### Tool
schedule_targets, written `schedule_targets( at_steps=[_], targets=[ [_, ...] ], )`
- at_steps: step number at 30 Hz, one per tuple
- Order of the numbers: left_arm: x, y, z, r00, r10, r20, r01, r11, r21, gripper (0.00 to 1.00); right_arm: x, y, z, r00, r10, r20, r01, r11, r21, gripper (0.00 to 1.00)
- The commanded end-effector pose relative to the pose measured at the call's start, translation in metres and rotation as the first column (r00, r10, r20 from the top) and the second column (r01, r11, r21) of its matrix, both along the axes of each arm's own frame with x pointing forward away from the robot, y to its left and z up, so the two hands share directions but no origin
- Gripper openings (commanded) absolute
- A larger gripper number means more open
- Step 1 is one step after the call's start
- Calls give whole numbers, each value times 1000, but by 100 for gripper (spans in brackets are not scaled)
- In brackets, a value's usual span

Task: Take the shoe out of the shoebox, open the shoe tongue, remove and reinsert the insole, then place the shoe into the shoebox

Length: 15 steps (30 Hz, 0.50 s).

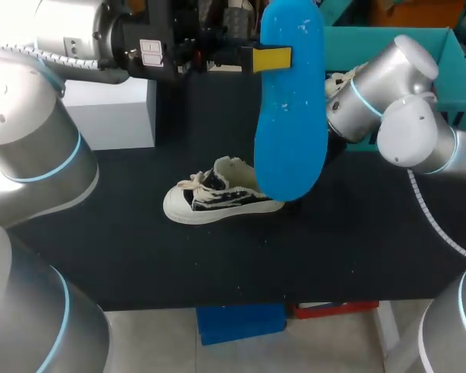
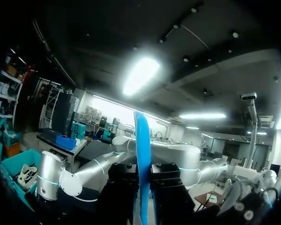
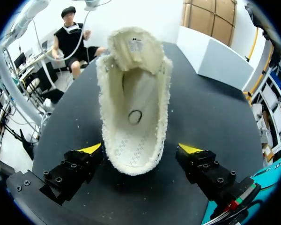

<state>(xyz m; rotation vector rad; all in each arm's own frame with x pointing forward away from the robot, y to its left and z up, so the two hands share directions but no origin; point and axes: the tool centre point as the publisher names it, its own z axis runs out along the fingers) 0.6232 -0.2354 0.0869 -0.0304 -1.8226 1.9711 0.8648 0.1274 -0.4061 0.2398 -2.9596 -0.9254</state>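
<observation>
**Inspector:** Start at the left. State of the left gripper (image 1: 270, 58)?

**Assistant:** Clenched on the insole (image 1: 291, 109). From the head view, one yellow tip lies flat against the blue face near its upper end. The insole hangs lengthwise below the gripper, raised above the worktop (image 1: 140, 256). In the left wrist view, the left gripper (image 2: 143, 187) has the insole (image 2: 142, 154) edge-on between its two fingers, and both sides are in contact.

**Inspector:** Anything else on that side?

**Assistant:** A white box (image 1: 113, 113) stands on the worktop, below the left arm.

**Inspector:** The shoe?

**Assistant:** The shoe (image 1: 217, 198) rests on its sole on the worktop, under and just beside the hanging insole's lower end. Its toe points away from the right arm and its laces are loose.

**Inspector:** Right gripper?

**Assistant:** Released. In the right wrist view, the right gripper (image 3: 140, 149) has its fingers spread wide with the heel of the shoe (image 3: 133, 93) between them. A gap shows on at least one side. The camera looks straight into the shoe's mouth. The tongue is folded up and away ahead of the gripper, and the pale inner floor is exposed. The dark worktop (image 3: 210, 108) lies around it. In the head view this gripper is hidden behind the insole.

**Inspector:** Shoebox?

**Assistant:** The teal shoebox (image 1: 458, 70) sits beyond the right arm, well apart from the shoe. The left wrist view shows the shoebox (image 2: 11, 168) open, with a second shoe (image 2: 27, 174) lying inside.
</observation>
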Motion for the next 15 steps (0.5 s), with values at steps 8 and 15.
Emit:
schedule_targets(
  at_steps=[8, 15],
  targets=[
    [0, -2, -1, 1000, 3, 0, -3, 1000, -1, 0, 6, 25, 34, 997, 16, 80, 27, 863, -504, 100],
    [0, -2, -1, 1000, 3, 0, -3, 1000, -1, 0, 9, 41, 39, 994, 37, 102, 33, 794, -607, 100]
  ],
)
